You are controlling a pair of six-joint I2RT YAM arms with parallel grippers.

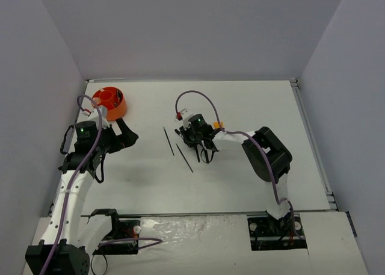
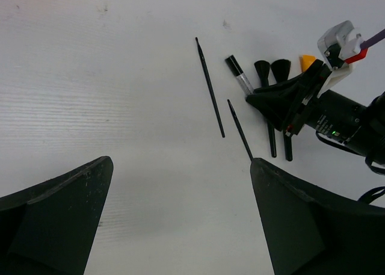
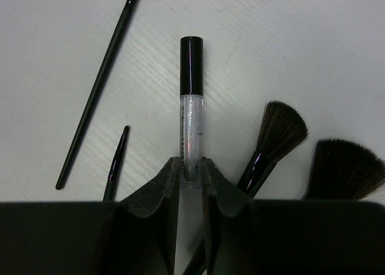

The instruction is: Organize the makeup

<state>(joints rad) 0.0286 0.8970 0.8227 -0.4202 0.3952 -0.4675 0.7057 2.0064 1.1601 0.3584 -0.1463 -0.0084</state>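
My right gripper (image 3: 191,169) is shut on the lower end of a clear tube with a black cap (image 3: 191,100), which lies on the white table. Two black fan brushes (image 3: 278,133) (image 3: 346,169) lie just right of it. Two thin black pencils (image 3: 99,88) (image 3: 117,157) lie to its left. In the top view the right gripper (image 1: 195,139) is at the table's middle, with the pencils (image 1: 168,141) (image 1: 184,157) to its left. My left gripper (image 1: 126,136) is open and empty, its fingers spread wide over bare table in the left wrist view (image 2: 180,162).
The orange round holder (image 1: 109,101) stands at the back left, just behind my left gripper. A small orange piece (image 2: 307,61) shows beside the brushes (image 2: 263,70). Grey walls enclose the table on three sides.
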